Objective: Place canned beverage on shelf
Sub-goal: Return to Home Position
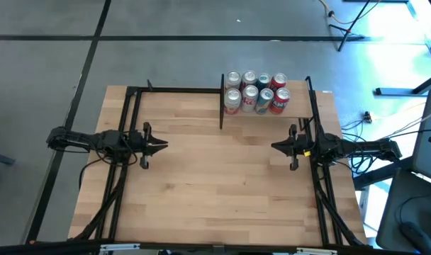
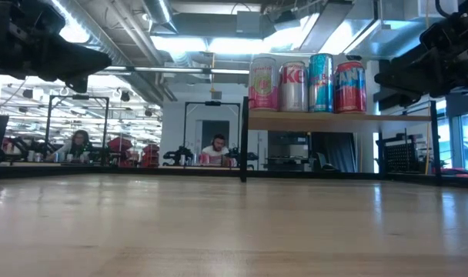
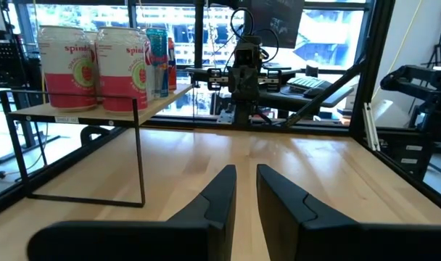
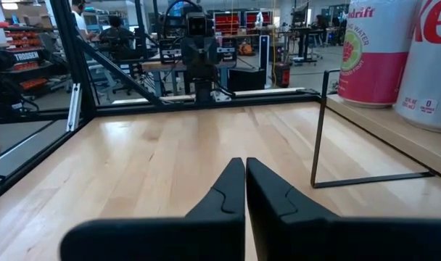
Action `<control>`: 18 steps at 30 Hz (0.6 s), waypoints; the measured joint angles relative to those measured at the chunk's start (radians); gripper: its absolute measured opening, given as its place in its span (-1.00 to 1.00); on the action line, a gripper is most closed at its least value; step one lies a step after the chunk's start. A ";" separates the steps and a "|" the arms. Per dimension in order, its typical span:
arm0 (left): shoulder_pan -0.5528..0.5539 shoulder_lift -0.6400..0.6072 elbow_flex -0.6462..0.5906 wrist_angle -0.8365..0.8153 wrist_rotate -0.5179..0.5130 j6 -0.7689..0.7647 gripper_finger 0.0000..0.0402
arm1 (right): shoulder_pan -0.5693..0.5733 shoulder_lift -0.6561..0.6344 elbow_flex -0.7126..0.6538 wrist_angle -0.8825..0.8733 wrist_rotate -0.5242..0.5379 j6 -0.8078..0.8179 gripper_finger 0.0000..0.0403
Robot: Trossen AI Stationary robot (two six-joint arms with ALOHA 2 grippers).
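High view shows the shelf [image 1: 300, 105] standing by the upper right corner of the table [image 1: 215, 191], with eight cans [image 1: 256, 91] on it in two rows of four; all stand upright and close together. Low view shows the row nearer that camera, each can just beside the next: a pink can [image 2: 263, 83], a silver can with red lettering [image 2: 293, 86], a teal can [image 2: 320, 82] and a red can [image 2: 349, 87]. The left gripper [image 1: 164, 146] hangs over the left side of the table, pointing toward the middle, well apart from the shelf; its fingers [image 3: 213, 199] are slightly parted, with a narrow gap between them, and hold nothing. The right gripper [image 1: 274, 146] hangs over the right side, near the shelf's front edge, facing the left one; its fingers [image 4: 224, 192] are pressed together, nothing between them. Behind the table, in the room beyond, a person [image 2: 217, 146] sits at a desk.
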 joint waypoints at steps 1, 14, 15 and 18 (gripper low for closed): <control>0.000 0.000 0.000 0.000 0.000 0.000 -0.76 | 0.000 0.000 0.000 0.000 0.000 0.000 -1.00; 0.000 0.000 0.000 0.004 -0.019 0.000 -0.76 | 0.000 0.000 0.000 0.001 0.000 0.000 -1.00; 0.000 0.000 0.000 0.004 -0.019 0.000 -0.76 | 0.000 0.000 0.000 0.001 0.000 0.000 -1.00; 0.000 0.000 0.000 0.004 -0.019 0.000 -0.76 | 0.000 0.000 0.000 0.001 0.000 0.001 -1.00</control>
